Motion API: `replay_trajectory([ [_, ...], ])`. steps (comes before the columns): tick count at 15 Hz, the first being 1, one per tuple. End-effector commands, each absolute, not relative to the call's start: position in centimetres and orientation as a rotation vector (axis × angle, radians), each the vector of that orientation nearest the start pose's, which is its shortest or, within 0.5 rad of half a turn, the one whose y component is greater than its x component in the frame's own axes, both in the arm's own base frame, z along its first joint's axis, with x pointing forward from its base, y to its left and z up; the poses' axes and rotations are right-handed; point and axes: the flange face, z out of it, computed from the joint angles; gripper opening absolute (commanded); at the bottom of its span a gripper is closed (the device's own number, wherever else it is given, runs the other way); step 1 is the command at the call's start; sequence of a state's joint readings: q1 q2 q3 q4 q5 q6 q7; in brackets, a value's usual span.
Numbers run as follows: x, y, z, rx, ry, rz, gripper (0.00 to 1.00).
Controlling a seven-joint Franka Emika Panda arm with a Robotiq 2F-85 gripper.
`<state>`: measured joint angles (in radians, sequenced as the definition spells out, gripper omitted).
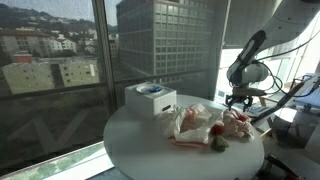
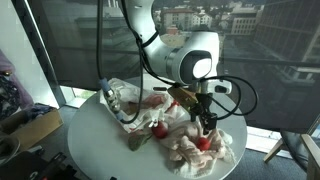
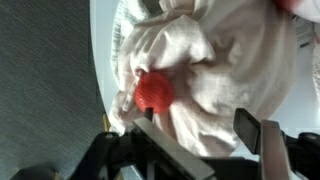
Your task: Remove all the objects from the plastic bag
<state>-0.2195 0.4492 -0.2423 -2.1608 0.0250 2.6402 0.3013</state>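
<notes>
Claw point(image 2: 205, 124) hovered just above crumpled plastic bag point(image 2: 190, 152), jaws spread wide, gripping nothing. In wrist view, red round item point(image 3: 153, 92) sat in bag folds just ahead of claw point(image 3: 193, 128), off toward one finger. Another red item point(image 1: 217, 130) lay farther to claw's side, green item point(image 1: 219, 143) touching it. White box point(image 1: 150, 98) stood well apart from claw, past bag, on round table point(image 1: 140, 150).
</notes>
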Motion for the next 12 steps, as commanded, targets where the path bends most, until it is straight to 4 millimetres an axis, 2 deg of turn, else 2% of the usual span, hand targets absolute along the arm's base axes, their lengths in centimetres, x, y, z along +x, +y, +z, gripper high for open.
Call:
replay_trajectory([
  [1, 50.7, -23.9, 22.9, -2.954, 1.08, -0.072, 1.0],
  [7, 49.1, -19.1, 27.8, -2.939, 1.022, 0.017, 1.0],
  [12, 47.6, -15.4, 29.8, -2.958, 0.927, 0.075, 1.0],
])
